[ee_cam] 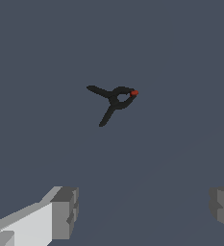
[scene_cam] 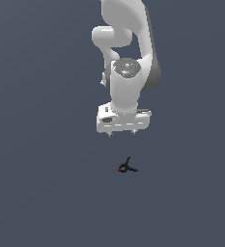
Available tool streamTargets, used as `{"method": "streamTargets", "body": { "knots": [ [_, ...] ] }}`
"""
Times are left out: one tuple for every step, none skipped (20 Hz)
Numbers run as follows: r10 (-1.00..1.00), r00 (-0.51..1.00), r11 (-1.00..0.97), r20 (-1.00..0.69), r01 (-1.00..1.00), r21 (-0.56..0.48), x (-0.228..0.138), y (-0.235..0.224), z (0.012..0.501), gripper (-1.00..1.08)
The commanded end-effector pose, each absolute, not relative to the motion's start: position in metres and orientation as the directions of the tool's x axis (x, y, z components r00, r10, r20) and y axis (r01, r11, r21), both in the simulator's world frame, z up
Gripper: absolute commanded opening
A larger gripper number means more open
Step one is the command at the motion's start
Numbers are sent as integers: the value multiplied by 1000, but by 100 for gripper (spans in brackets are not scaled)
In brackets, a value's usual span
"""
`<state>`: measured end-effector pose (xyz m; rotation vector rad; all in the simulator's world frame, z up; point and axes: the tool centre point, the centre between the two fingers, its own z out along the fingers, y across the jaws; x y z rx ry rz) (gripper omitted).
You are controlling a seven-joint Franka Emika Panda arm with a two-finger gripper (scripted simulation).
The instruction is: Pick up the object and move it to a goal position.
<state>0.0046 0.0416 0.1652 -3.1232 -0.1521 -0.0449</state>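
Observation:
The object (scene_cam: 126, 167) is a tiny black thing with thin prongs and a small red spot, lying on the flat grey floor. In the wrist view it (ee_cam: 114, 100) shows as a black clamp shape with two long prongs and a red tip. My white gripper (scene_cam: 121, 133) hangs above the floor, apart from the object, which lies below it in the exterior view and slightly toward that view's right. The gripper (ee_cam: 142, 211) is open and empty, with its two grey fingertips (ee_cam: 65, 211) spread wide. Nothing is between them.
The white arm (scene_cam: 126, 43) reaches down from the top of the exterior view. A plain dark grey floor (scene_cam: 36, 193) surrounds the object. No goal marker shows.

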Motion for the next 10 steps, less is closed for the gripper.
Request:
{"method": "streamTargets", "body": {
  "knots": [
    [97,995,-995,29,97,-13,5,42,165,100],
    [97,995,-995,29,97,-13,4,42,165,100],
    [96,995,-995,28,96,-14,4,43,164,100],
    [94,995,-995,27,95,-15,4,44,163,100],
    [93,995,-996,25,93,-16,3,46,162,100],
    [91,996,-996,22,91,-18,2,48,160,100],
    [89,996,-996,19,89,-20,0,50,158,100],
    [88,996,-996,16,88,-22,-1,52,156,100],
    [88,996,-996,14,88,-23,-2,54,155,100],
    [89,996,-996,12,89,-24,-3,55,154,100]
  ]
}}
